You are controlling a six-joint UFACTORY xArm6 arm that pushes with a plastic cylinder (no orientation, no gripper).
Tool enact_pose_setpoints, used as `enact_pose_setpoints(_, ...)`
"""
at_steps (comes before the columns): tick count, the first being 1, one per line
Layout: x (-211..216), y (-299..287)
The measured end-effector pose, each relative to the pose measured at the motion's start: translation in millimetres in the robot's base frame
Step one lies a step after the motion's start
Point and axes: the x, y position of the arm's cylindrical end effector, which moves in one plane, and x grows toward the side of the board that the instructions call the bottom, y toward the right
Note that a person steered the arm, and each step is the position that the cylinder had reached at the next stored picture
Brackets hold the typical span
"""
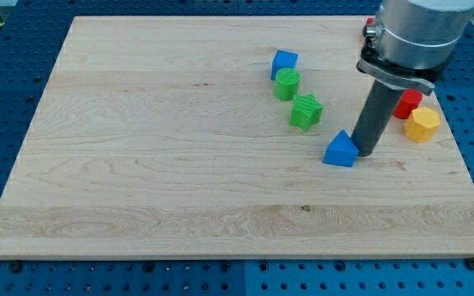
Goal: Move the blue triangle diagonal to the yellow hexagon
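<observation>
The blue triangle lies on the wooden board, right of centre. My tip touches its right side. The yellow hexagon sits near the board's right edge, up and to the right of the triangle, with the rod between them. The arm's body hides the board's top right corner.
A red block sits just above the yellow hexagon, partly behind the rod. A green star is up and left of the triangle, with a green cylinder and a blue cube above it.
</observation>
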Motion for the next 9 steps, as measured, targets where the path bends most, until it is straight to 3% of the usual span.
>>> enact_pose_setpoints(1, 6.3, -20.7)
enact_pose_setpoints(3, 11.4, 0.0)
enact_pose_setpoints(4, 0.0, 6.5)
enact_pose_setpoints(6, -66.3, 6.5)
enact_pose_setpoints(9, -70.0, -11.7)
